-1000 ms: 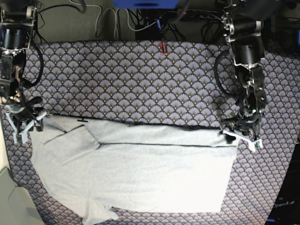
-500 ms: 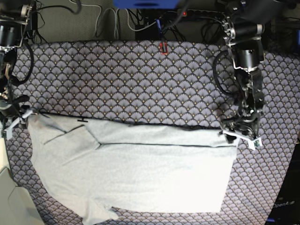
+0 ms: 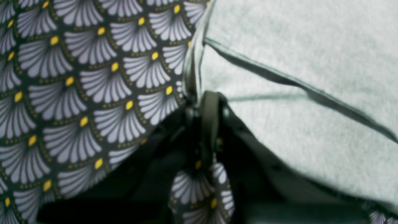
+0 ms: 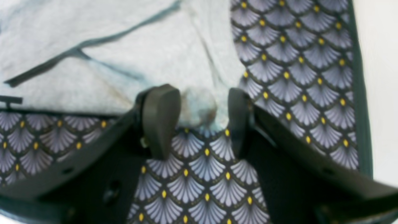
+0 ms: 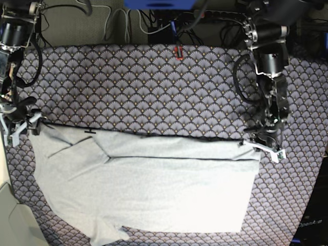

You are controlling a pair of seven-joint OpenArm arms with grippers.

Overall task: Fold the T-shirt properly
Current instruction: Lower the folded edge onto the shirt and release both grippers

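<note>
- Your left arm hangs at 3 o'clock in the base view, its forearm dropping steeply to the left gripper [image 5: 262, 145], which sits at the far right corner of the pale grey short-sleeved cotton T-shirt [image 5: 154, 179].
- In the left wrist view, the left gripper [image 3: 203, 107] has its dark jaws pressed together on the shirt's edge, where the layered hem [image 3: 194, 62] meets the purple-grey fan-patterned table cloth [image 3: 77, 93]. Treat this as a pinch on the T-shirt [image 3: 295, 77].
- From that pinch, the grey fabric spreads from 12 to 4 o'clock in the wrist view; a dark fold line [image 3: 295, 82] runs across it from 12 towards 3 o'clock.
- Your right arm descends along the 9 o'clock edge of the base view. The right gripper [image 5: 21, 125] sits low over the cloth at the shirt's far left corner.
- In the right wrist view, the right gripper [image 4: 199, 118] has its jaws spread apart. A bunched lump of shirt fabric [image 4: 199, 105] lies between the two dark fingertips [image 4: 160, 115]; you cannot tell whether either pad touches it.
- From those fingertips, the T-shirt [image 4: 108, 62] extends from 9 to 12 o'clock, while the table cloth [image 4: 295, 77] fills 1 to 3 o'clock.
- Across the base view, the T-shirt lies flat on the table cloth [image 5: 154, 87], spanning 9 to 3 o'clock, with a sleeve [image 5: 105, 233] trailing off at 7 o'clock.
</note>
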